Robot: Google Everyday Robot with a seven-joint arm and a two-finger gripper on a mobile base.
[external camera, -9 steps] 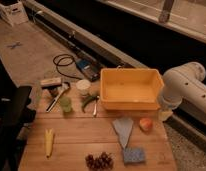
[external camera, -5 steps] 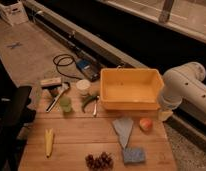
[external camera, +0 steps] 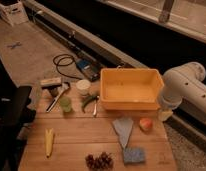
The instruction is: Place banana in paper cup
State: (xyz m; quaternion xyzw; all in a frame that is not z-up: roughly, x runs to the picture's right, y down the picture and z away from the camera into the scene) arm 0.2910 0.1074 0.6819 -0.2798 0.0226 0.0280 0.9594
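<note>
Down at the front left of the light wooden tabletop (external camera: 96, 132) we see the small, slim, pale yellow toy banana (external camera: 49, 141), lying flat with its length running towards the near edge and nothing touching it. Well apart from it, at the back of the table, stands the short, round, off-white paper cup (external camera: 83, 87), upright. Nearer the banana we find a small translucent green cup (external camera: 65, 103), and just beside that a curved green vegetable (external camera: 88, 101). To the right of the paper cup sits a large yellow plastic bin (external camera: 131, 89). In front of the bin we note a grey wedge-shaped piece (external camera: 123, 129), a round orange-pink fruit (external camera: 145, 124), a blue sponge (external camera: 133, 155) and a bunch of dark red grapes (external camera: 98, 161). At the far right, the gripper (external camera: 165, 115) hangs under the bulky white robot arm (external camera: 186, 87), just beside the bin's right end, released and holding nothing.
</note>
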